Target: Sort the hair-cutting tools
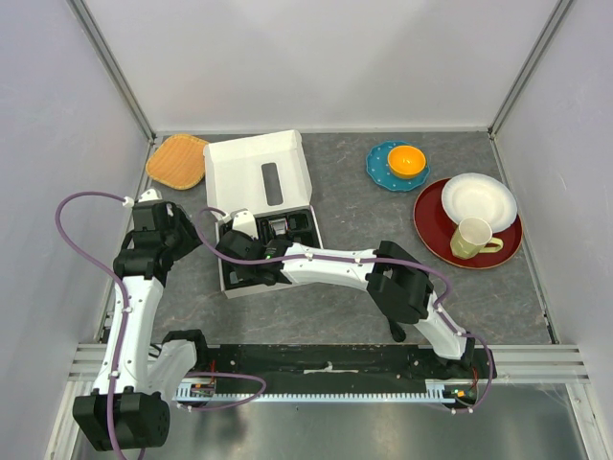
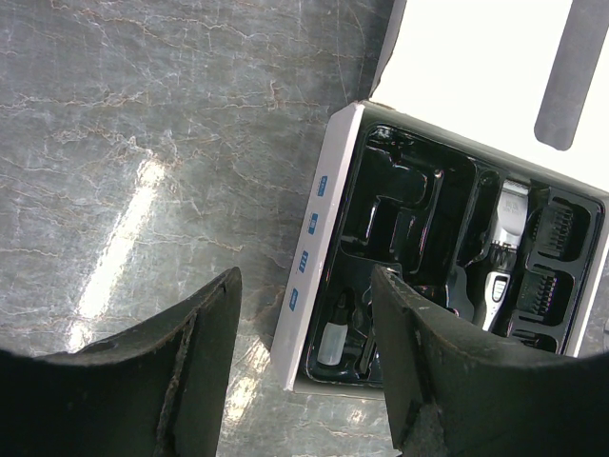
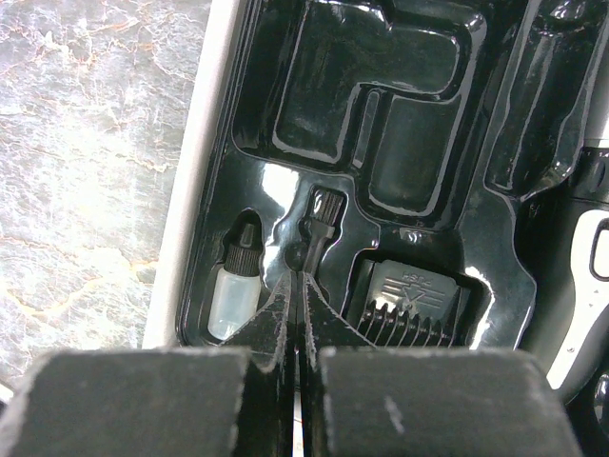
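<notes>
A grey marbled table [image 1: 354, 216] carries a white cardboard box [image 1: 251, 165] with its lid folded back towards the far wall. A glossy black moulded plastic tray [image 2: 404, 205] sits in the box's near half. The right arm reaches leftward across the table over this tray, and the left arm stands just beside the box's left wall.

The left gripper [image 2: 304, 281] hangs with its jaws apart and empty over bare tabletop and the box's edge. The black-and-silver handheld electric clipper [image 2: 495, 286] lies in a long slot towards the tray's right side. Two ribbed black comb guards [image 2: 550, 228] sit in compartments along the right edge, and a third black comb guard [image 3: 409, 305] lies in a pocket near the middle.

The right gripper [image 3: 297, 286] has its jaws pressed together. Its tips are at the lower end of the thin black brush [image 3: 319, 214], which lies in its narrow groove. Whether they pinch the stem cannot be told. A small clear bottle with black cap [image 3: 233, 290] rests just left of the brush.
</notes>
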Motion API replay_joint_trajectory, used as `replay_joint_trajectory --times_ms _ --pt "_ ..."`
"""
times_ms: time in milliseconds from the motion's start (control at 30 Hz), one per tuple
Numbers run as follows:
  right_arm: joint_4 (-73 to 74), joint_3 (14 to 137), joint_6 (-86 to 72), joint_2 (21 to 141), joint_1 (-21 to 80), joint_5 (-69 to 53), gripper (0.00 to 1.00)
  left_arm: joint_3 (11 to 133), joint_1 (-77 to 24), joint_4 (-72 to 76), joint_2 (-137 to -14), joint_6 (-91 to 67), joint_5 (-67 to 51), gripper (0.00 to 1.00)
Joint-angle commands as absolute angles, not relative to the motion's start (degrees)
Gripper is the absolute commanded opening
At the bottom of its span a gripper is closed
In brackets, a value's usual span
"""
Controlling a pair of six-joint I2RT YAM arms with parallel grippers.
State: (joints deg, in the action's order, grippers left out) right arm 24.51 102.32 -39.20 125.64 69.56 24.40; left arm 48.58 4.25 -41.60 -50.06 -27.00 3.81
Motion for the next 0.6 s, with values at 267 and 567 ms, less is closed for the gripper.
replay_joint_trajectory --times_ms 267,567 --pt "24.35 101.87 -39.64 126.21 69.43 25.05 0.0 48.34 4.3 -40.52 -49.75 -26.19 2.81 0.63" --pt "23.56 100.2 -40.17 126.74 68.91 23.73 0.0 48.43 4.31 -40.52 -49.83 -26.28 2.72 0.63"
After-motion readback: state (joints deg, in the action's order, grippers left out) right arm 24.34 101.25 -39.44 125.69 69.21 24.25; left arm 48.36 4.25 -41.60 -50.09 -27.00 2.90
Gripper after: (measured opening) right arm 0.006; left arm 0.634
